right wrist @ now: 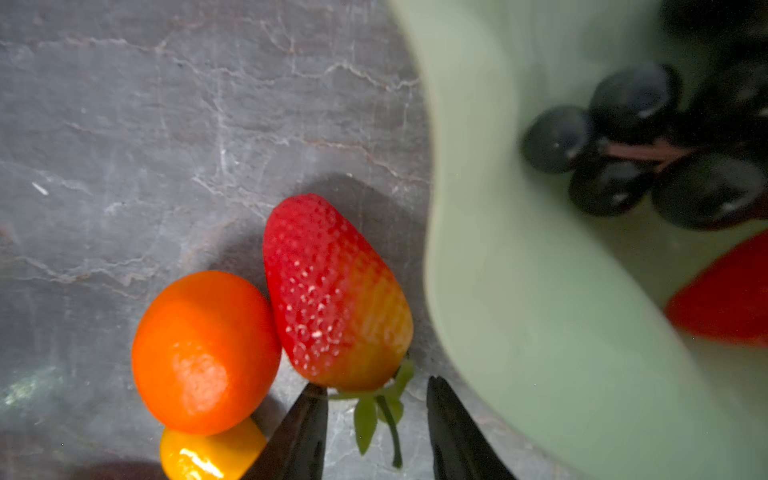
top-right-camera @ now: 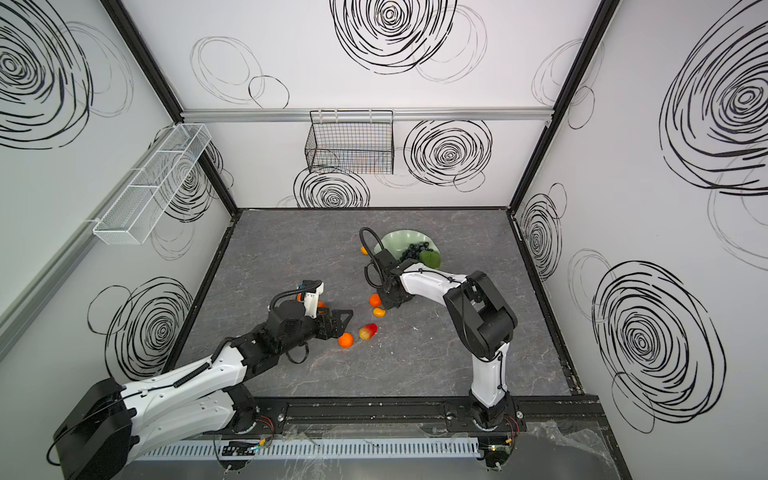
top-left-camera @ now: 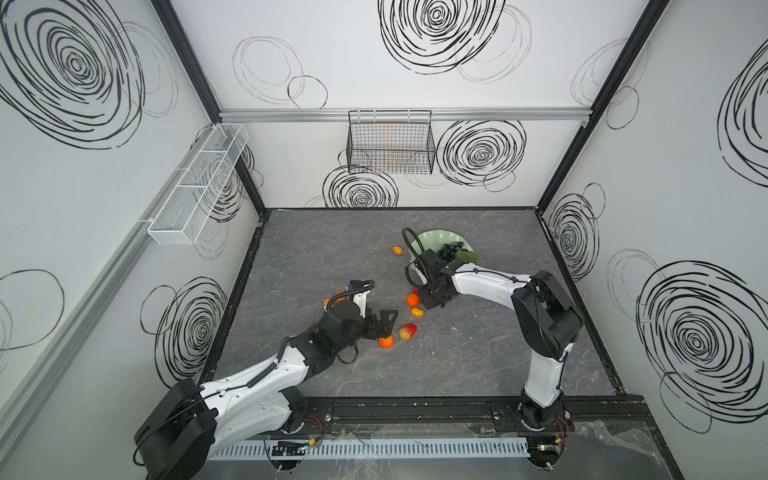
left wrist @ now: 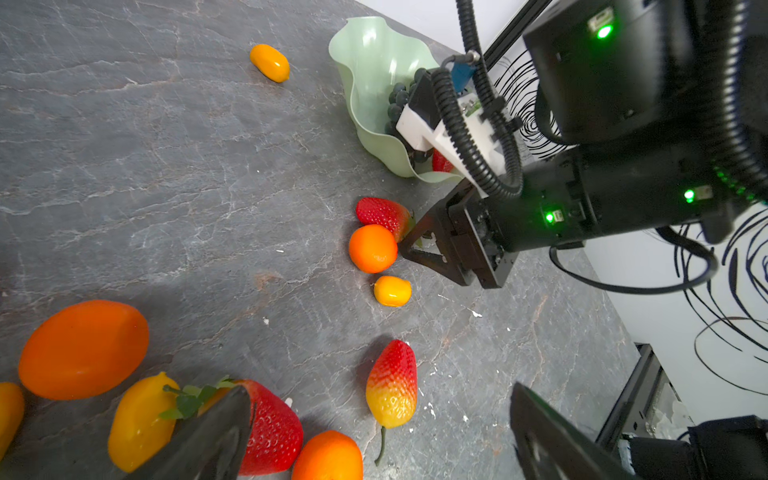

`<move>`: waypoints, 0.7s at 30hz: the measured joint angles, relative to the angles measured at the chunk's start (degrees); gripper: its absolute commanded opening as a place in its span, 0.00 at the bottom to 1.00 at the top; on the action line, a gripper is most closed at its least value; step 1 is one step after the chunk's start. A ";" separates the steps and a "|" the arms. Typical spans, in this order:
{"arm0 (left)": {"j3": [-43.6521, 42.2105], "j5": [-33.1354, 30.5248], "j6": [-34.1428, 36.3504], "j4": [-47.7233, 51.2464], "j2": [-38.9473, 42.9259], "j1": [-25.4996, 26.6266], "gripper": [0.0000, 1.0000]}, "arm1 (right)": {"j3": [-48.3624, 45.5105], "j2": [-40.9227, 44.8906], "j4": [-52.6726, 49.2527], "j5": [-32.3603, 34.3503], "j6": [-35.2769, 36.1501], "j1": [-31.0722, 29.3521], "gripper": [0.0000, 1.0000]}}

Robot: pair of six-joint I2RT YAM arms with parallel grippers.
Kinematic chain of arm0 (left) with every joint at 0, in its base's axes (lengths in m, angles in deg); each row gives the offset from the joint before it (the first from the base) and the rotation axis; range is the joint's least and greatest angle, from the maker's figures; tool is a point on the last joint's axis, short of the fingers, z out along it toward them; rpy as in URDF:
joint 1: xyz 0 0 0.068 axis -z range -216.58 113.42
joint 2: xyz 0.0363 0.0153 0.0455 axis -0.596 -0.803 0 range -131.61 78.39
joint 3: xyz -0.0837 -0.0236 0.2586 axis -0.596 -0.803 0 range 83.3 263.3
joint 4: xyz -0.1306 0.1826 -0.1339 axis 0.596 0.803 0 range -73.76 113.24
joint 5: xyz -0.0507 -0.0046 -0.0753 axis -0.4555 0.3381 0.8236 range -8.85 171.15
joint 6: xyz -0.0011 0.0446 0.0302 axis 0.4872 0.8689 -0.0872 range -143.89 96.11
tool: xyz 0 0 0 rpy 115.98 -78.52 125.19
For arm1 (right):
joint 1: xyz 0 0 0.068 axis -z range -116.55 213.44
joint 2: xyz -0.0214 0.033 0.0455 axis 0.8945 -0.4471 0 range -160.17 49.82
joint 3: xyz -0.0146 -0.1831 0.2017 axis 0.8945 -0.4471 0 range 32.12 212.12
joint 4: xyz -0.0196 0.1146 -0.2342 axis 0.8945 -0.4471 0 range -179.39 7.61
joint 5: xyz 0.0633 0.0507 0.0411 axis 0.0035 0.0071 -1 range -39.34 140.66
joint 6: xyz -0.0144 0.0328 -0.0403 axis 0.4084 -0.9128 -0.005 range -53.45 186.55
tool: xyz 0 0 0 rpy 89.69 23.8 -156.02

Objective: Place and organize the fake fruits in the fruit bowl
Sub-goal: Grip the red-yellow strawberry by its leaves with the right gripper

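Note:
The mint fruit bowl [top-left-camera: 430, 240] stands at the back right and holds the dark grape bunch [right wrist: 631, 145] and a strawberry [right wrist: 727, 303]. My right gripper [right wrist: 374, 384] is low beside the bowl, open a little. A table strawberry [right wrist: 332, 299] lies just past its tips, with its green stem between the jaws. A tangerine [right wrist: 203, 353] and a kumquat [right wrist: 208, 453] touch alongside. My left gripper [left wrist: 382, 415] is wide open over a red-yellow strawberry [left wrist: 392, 386] and a tangerine [left wrist: 328, 457]. A red strawberry [left wrist: 274, 432] lies by one finger.
A lone kumquat [top-left-camera: 397, 250] lies left of the bowl. More fruit sits under the left wrist: a tangerine [left wrist: 83, 349] and a kumquat [left wrist: 141, 419]. A black wire basket [top-left-camera: 390, 141] hangs on the back wall, a white mesh basket [top-left-camera: 199, 183] on the left wall.

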 measured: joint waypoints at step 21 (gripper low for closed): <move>-0.87 -0.42 0.04 1.03 2.58 -0.17 0.99 | 0.42 -0.24 0.55 -2.27 0.52 -0.04 0.19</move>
